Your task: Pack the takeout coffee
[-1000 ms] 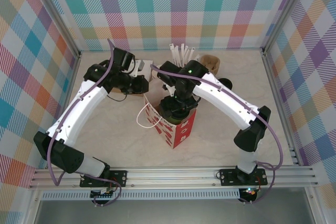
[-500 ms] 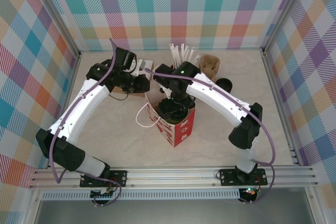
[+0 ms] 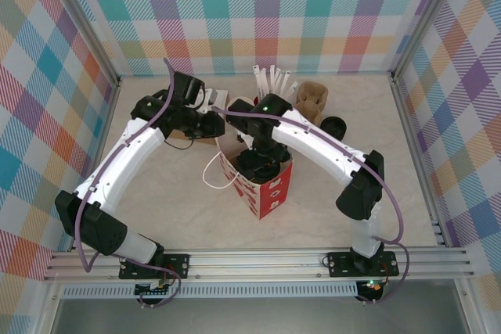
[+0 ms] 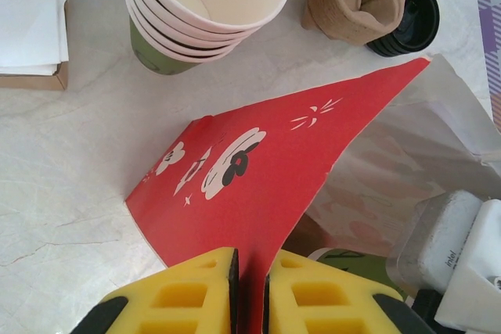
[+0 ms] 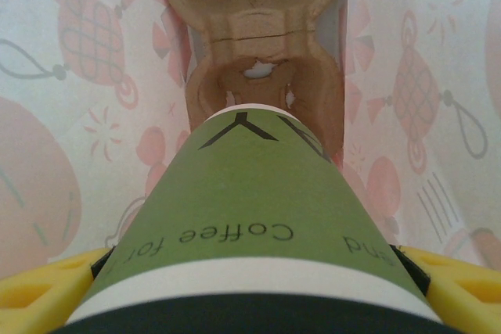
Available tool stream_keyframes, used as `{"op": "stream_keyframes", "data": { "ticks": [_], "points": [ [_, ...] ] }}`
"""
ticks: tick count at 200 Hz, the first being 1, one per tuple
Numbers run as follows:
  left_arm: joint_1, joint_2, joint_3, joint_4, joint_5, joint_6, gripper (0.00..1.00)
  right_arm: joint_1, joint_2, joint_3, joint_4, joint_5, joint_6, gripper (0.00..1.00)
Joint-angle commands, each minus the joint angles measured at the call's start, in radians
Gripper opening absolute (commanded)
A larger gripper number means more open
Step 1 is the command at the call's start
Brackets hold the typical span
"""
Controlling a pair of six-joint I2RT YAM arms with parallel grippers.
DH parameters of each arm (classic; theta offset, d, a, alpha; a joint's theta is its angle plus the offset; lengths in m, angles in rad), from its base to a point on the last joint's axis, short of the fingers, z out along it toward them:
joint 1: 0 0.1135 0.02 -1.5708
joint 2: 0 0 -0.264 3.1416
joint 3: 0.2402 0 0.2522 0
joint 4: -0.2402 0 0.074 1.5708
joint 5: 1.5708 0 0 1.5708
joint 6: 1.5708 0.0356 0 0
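Right gripper [image 5: 250, 307] is clamped on the takeout coffee [image 5: 250, 224]: yellow pads sit against either side of the green cup just below its black lid, jaws wide because the cup is wide. The cup is inside the red paper bag [image 3: 270, 193], between the pale printed inner walls. Its long axis runs straight out from the wrist, lid end at the fingers and base end pointing down into the bag. Dead ahead of the base lies a brown moulded-pulp cup carrier [image 5: 258, 44] on the bag floor. The cup's base overlaps the nearer pocket of that carrier in the wrist view, but I cannot tell whether it touches. Left gripper [image 4: 250, 287] is pinched together on the bag's upper edge, pulling that side outward so the mouth stands open. In the top view the right arm is the one over the bag, and the left stands just beside it at the rim. Judgement: the coming move is a straight descent along the cup's own axis into that near pocket, and any sideways drift would land the base on the carrier's ridge.
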State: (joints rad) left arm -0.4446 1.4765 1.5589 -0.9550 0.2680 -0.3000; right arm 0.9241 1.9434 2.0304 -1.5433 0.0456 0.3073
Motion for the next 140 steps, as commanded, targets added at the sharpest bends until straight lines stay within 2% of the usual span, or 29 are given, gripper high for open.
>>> {"op": "stream_keyframes", "data": {
  "ticks": [1, 140],
  "points": [
    [-0.006, -0.009, -0.017, 0.007, -0.007, -0.014, 0.16, 0.003, 0.012, -0.019, -0.001, 0.001, -0.013, 0.82],
    [-0.006, -0.013, -0.018, 0.004, -0.012, -0.013, 0.16, -0.014, 0.058, -0.064, 0.018, 0.006, -0.039, 0.82]
  ]
}}
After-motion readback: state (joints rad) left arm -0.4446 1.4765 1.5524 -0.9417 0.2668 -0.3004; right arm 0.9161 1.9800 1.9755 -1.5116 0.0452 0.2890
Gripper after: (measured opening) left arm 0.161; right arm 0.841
